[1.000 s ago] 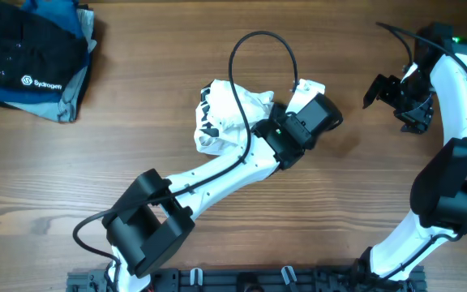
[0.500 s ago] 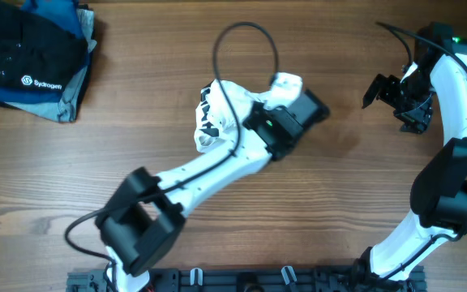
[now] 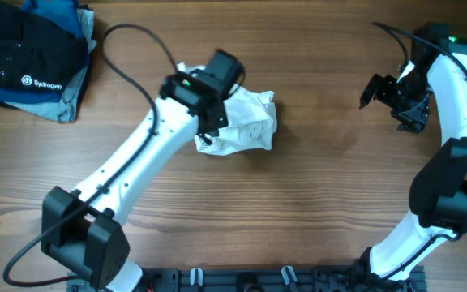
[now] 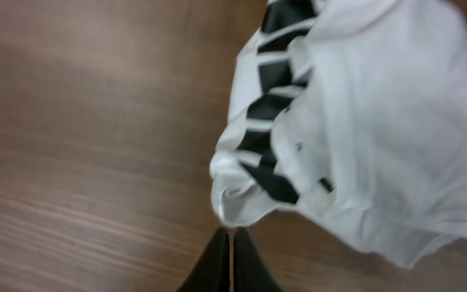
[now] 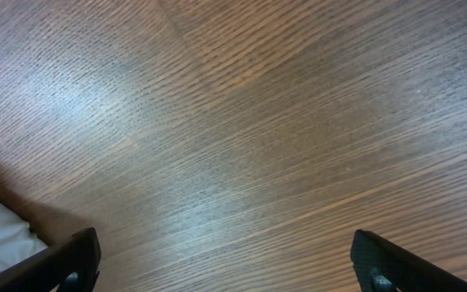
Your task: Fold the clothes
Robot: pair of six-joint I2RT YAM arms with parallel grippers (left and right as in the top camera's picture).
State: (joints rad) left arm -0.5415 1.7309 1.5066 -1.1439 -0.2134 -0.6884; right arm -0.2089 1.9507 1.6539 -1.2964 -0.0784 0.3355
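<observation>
At mid-bench, a little left of centre and half under the left arm's wrist: white garment (image 3: 248,123), bunched into one crumpled lump.

Likely trouble from here:
- Apt to drag across the wood as a single wad instead of opening out, with layers heaped on each other and one pinch point at most.
- Apt to slip free on a lift, given so thin an edge near the tips.
- Prone to a crooked fold if begun now, with no flat hem or sleeve to be made out.

Thin, wrinkly and soft-looking cloth, creased all over, nowhere spread flat. Black-and-white striped part (image 4: 267,122) along the left edge in the left wrist view, curling down into a loose rolled lip.

Left gripper (image 4: 232,243) clenched tight, tips meeting just beneath that lip. Impossible to tell whether any cloth is caught between them.

Right gripper (image 3: 392,91) released, fingers spread wide, holding nothing, well apart from the garment above bare bench (image 3: 314,203).

Farther out, at the far left corner: dark blue-black folded stack with a "Sydrogen" logo (image 3: 31,61), well apart from everything else.
</observation>
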